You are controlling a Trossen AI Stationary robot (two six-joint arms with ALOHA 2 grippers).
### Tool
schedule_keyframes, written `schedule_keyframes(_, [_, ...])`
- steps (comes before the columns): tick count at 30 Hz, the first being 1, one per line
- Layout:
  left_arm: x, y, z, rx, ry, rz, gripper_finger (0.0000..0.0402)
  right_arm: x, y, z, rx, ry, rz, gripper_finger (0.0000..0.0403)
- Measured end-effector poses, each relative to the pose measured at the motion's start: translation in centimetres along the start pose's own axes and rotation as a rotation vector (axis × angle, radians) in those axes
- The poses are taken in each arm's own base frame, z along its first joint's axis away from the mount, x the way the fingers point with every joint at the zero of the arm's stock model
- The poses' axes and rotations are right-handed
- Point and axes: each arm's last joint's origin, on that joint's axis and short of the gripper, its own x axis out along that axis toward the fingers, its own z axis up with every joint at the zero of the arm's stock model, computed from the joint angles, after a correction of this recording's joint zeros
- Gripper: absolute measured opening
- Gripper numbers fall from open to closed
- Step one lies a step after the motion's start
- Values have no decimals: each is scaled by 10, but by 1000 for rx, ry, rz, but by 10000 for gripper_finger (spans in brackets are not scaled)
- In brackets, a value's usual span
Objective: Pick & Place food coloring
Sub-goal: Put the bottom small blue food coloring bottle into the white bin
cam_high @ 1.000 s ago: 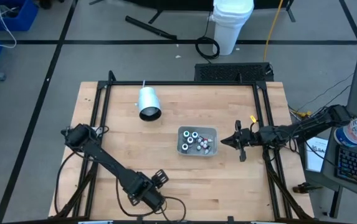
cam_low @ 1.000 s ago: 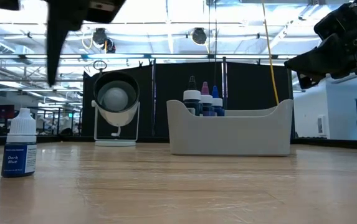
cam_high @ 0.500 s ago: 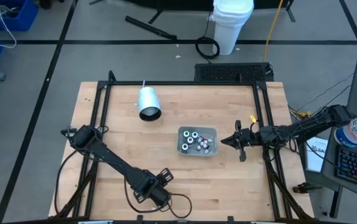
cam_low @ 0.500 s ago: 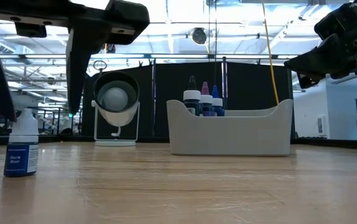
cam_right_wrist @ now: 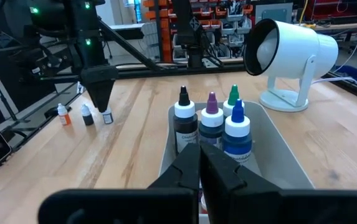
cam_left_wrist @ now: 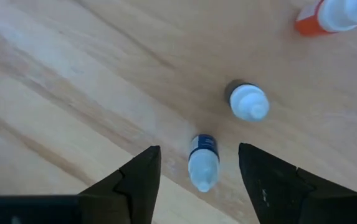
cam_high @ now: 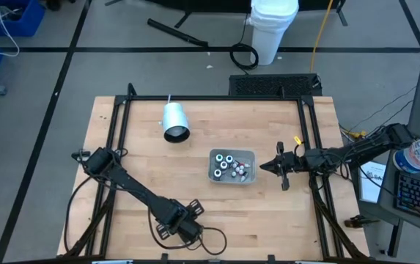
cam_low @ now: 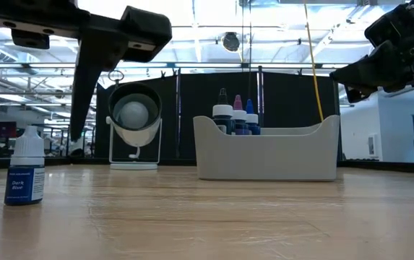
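Three food coloring bottles (cam_left_wrist: pixel 203 162) stand loose on the table (cam_high: pixel 217 213) near its front edge; at least four sit in the grey tray (cam_high: pixel 248 156). Judged partway done. Left tool (cam_left_wrist: pixel 198 177) hangs half open straddling one loose bottle, nothing held. Right tool (cam_right_wrist: pixel 200 163), fingers together and empty, waits beside the tray.

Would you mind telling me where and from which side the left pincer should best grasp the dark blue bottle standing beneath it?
Best to come straight down and grip the dark blue bottle around its round body, just below the white cap. It stands upright between the open fingers of the left pincer, and the neighbouring black bottle stands apart, likely leaving room to close.
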Motion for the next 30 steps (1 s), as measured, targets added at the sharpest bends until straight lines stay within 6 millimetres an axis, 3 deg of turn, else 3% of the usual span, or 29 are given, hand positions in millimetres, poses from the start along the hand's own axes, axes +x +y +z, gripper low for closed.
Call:
schedule_keyframes(9, [14,1,1,2,22,-25,192,0,0,0,-8,0,0,0])
schedule_keyframes(30, [15,10,-4,-24,24,-53,186,0,-1,0,-41,-3,-28,0])
